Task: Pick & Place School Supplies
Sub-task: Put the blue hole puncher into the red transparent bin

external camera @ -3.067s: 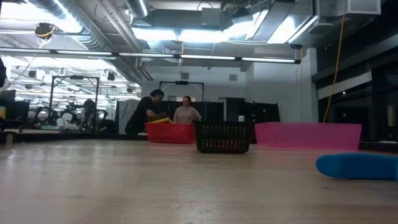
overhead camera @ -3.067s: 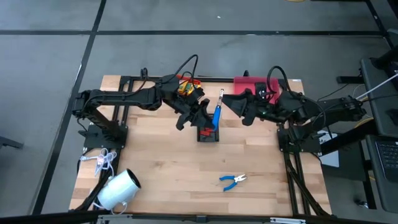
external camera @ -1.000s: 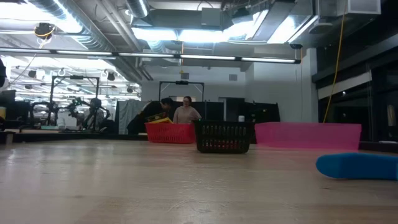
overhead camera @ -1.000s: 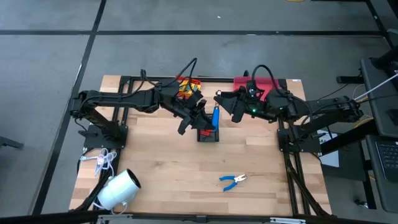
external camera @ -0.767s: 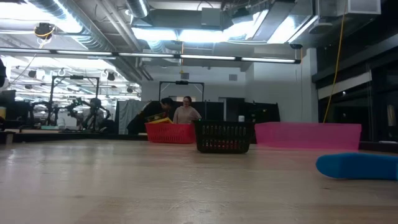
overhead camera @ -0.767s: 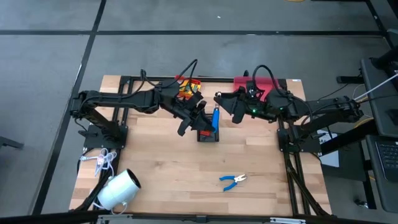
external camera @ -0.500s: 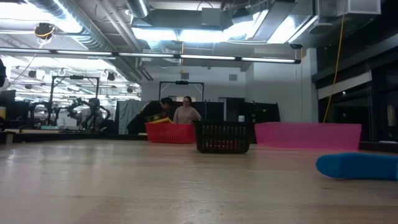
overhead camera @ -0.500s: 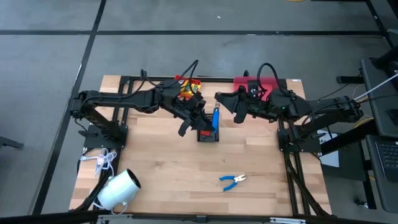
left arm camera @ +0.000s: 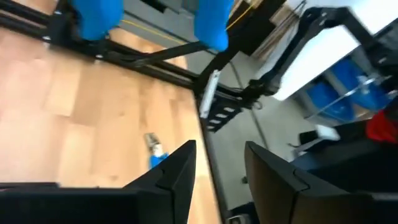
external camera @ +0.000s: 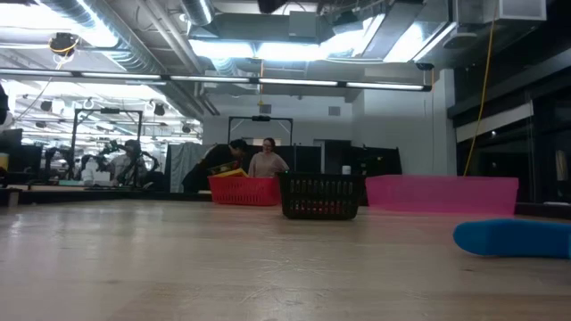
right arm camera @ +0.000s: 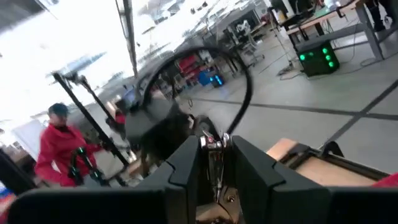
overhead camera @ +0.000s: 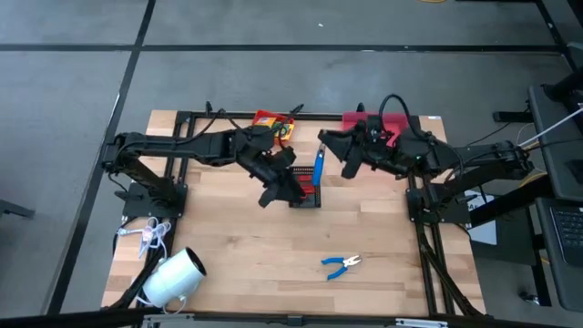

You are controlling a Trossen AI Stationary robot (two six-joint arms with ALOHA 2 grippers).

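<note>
Blue-handled pliers (overhead camera: 319,166) stand upright over the small black basket (overhead camera: 305,198) at the bench's (overhead camera: 228,246) middle — the right pincer (overhead camera: 324,146) grips their metal tip, its fingers (right arm camera: 186,163) closed on it. High above the basket, the left pincer (overhead camera: 284,187) has its fingers (left arm camera: 180,171) parted, holding nothing. A second pair of pliers (overhead camera: 341,264) lies flat nearer the front edge. Yellow-and-green boxes (overhead camera: 271,124) sit in a red tray at the back — a white roll (overhead camera: 173,276) rests at the front left corner.
</note>
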